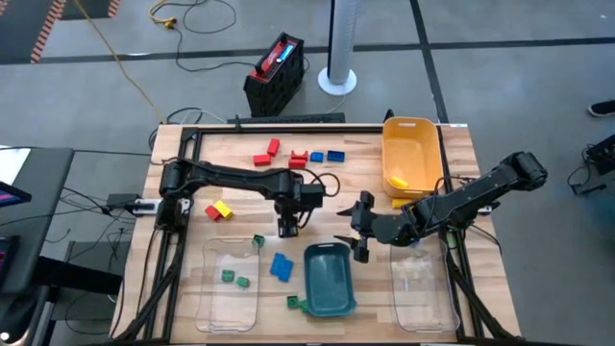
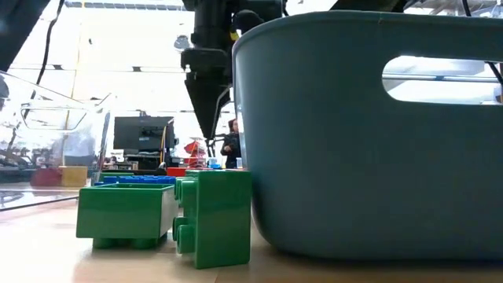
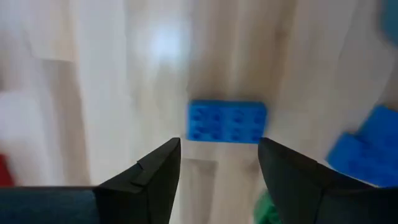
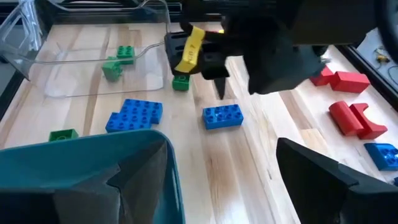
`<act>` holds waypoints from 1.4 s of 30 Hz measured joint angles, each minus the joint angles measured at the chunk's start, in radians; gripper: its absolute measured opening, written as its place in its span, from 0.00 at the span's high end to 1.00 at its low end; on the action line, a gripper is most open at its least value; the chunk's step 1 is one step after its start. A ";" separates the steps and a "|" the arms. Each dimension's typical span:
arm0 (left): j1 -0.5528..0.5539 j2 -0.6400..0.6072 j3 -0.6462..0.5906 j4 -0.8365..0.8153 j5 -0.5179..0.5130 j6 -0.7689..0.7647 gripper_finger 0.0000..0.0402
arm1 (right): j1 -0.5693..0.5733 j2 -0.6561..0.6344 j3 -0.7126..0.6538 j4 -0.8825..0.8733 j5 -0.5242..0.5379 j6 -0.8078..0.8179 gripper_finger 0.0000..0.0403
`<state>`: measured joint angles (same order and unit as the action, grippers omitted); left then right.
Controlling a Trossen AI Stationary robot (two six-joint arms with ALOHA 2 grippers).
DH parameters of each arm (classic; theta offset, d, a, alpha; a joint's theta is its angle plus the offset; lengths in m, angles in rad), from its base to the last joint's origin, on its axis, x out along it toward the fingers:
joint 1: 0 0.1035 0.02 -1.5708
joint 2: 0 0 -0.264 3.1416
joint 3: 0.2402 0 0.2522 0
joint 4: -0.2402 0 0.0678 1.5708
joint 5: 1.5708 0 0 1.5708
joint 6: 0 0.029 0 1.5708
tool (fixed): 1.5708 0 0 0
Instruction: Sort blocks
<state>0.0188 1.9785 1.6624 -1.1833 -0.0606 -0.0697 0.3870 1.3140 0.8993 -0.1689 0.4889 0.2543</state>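
While my left gripper [image 3: 217, 180] hangs over the middle of the table with its jaws parted and nothing between them, a small blue brick [image 3: 227, 122] lies on the bare wood just ahead of the fingertips, untouched. From above I see that gripper [image 1: 288, 227] pointing down between the clear bin [image 1: 231, 284] and the teal bin [image 1: 330, 281], with a larger blue block [image 1: 281, 267] near it by the teal bin. Two green blocks [image 1: 233, 280] sit inside the clear bin, another green one [image 1: 258, 240] at its rim. My right gripper [image 1: 359, 235] hovers beside the teal bin's far corner, jaws spread wide and empty. Farther out, red and blue blocks [image 1: 300, 156] lie along the far edge, a red-and-yellow pair [image 1: 219, 210] sits to the left, and a yellow piece rests in the yellow bin [image 1: 413, 152].
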 joint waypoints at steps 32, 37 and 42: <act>-0.083 0.000 -0.148 0.137 -0.162 1.530 0.45 | 0.033 0.000 0.000 0.021 0.085 -0.015 0.22; -0.082 0.000 -0.148 0.148 -0.097 1.604 0.45 | 0.032 0.000 0.000 0.027 0.085 -0.016 0.22; -0.082 0.005 -0.156 0.159 -0.070 1.619 0.45 | 0.032 0.000 0.000 0.035 0.085 -0.016 0.22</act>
<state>-0.0631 1.9831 1.5068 -1.0247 -0.1303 1.5491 0.4194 1.3140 0.8993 -0.1343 0.5743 0.2386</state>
